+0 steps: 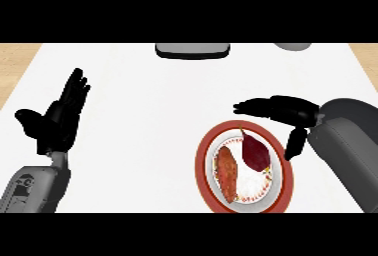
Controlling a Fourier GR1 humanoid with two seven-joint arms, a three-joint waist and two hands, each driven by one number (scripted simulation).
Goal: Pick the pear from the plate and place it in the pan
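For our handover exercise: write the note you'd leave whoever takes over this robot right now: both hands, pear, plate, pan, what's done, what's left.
Left hand: open, resting at the left, fingers up.
Right hand: open, empty, over the far rim of the plate.
Pear: on the plate, beside an orange-brown food.
Pan: at the counter's far edge, partly cut off.
Done: nothing; pear not grasped.
Left: grasp it, carry it, place it in the pan.

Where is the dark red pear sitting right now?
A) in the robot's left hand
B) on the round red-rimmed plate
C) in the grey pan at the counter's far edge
B: the dark red pear lies on the red-rimmed plate, beside an orange-brown food piece.
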